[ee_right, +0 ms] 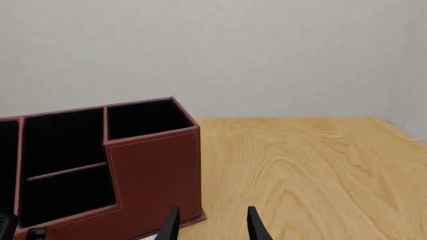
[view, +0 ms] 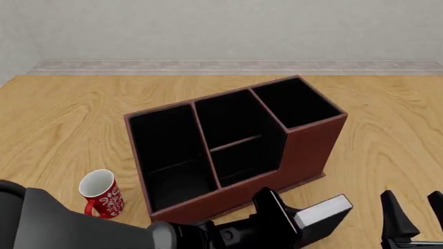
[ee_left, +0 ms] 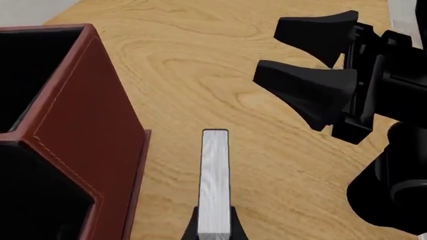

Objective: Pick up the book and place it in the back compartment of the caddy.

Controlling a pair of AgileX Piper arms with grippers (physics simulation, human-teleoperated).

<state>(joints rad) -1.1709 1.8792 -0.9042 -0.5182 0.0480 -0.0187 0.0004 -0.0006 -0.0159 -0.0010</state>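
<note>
My left gripper (view: pixel 294 219) is shut on the book (view: pixel 322 210), a black hardback whose white page block (ee_left: pixel 215 180) shows between the fingers. The book sits just in front of the caddy's near wall, toward its right end. The reddish-brown caddy (view: pixel 304 150) stands mid-table with a black interior. Its front compartment (view: pixel 242 162) is the small cell between the low cross divider and the lowered wall. The right gripper (view: pixel 414 212) is open beside the book, to its right, with nothing in it. It also shows in the left wrist view (ee_left: pixel 270 47), and its fingertips (ee_right: pixel 172 222) are clear of the caddy.
A white mug with a red pattern (view: pixel 101 193) stands on the wooden table (view: pixel 62 124) left of the caddy. A long cell (view: pixel 169 155) fills the caddy's left side and a tall-walled cell (view: pixel 294 104) its right end. The left arm (view: pixel 69 228) crosses the near edge.
</note>
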